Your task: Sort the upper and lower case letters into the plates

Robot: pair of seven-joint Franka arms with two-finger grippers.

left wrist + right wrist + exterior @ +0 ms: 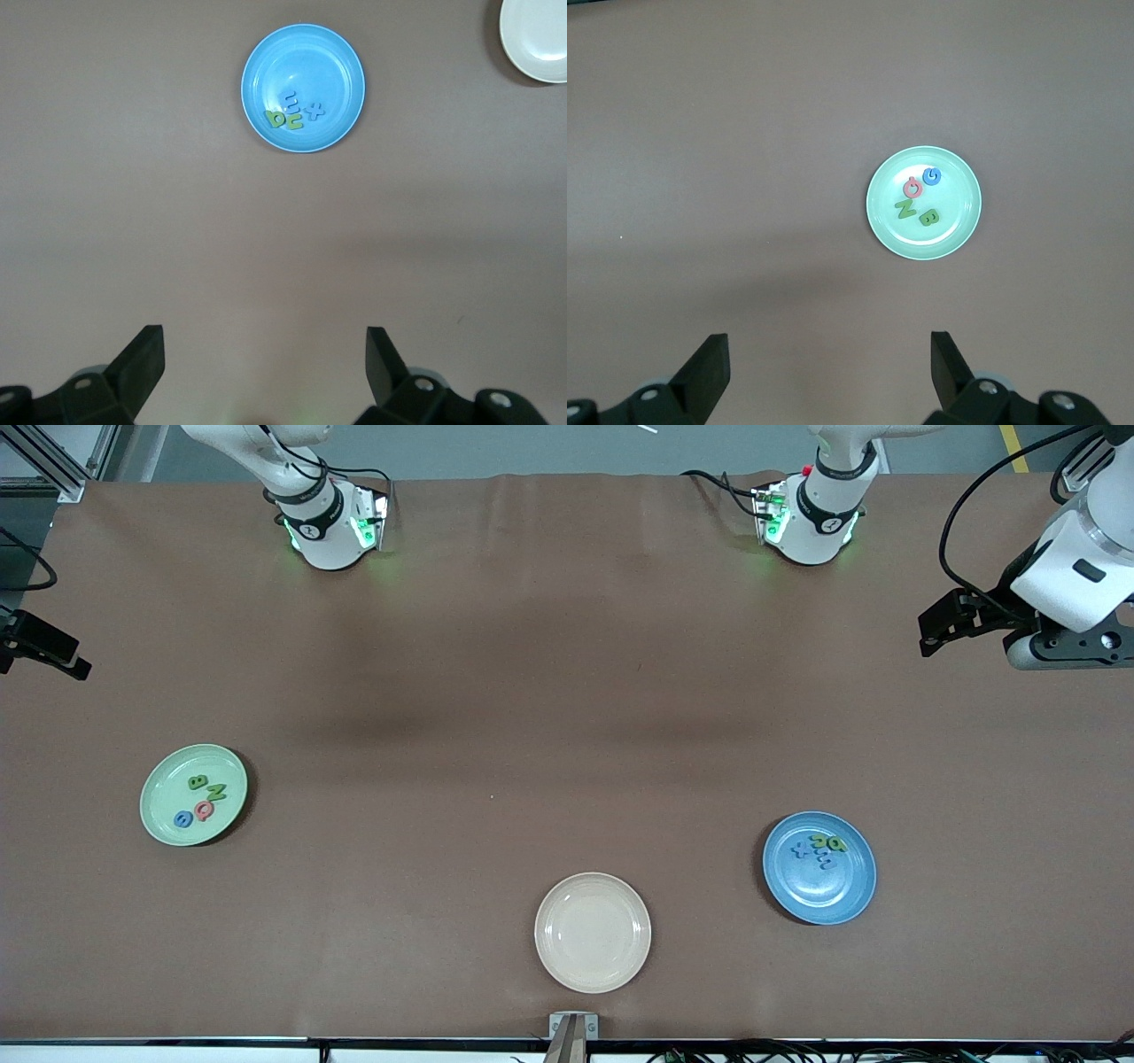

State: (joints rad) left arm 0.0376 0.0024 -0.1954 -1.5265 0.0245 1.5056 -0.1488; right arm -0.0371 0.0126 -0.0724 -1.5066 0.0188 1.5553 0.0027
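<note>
We are seeing the blue plate holding 4 letters and the green plate holding 4 letters, both lying well apart from the left gripper and right gripper, both gaping open, empty.

Six o'clock on the table, nearest the front camera: middle plate. Over at eight o'clock, toward the right arm's end: second plate, with four letters clustered in it. At four o'clock, toward the left arm's end: third plate, with more letters bunched inside. Hanging over the three o'clock edge, left tool; over nine o'clock, right tool.
</note>
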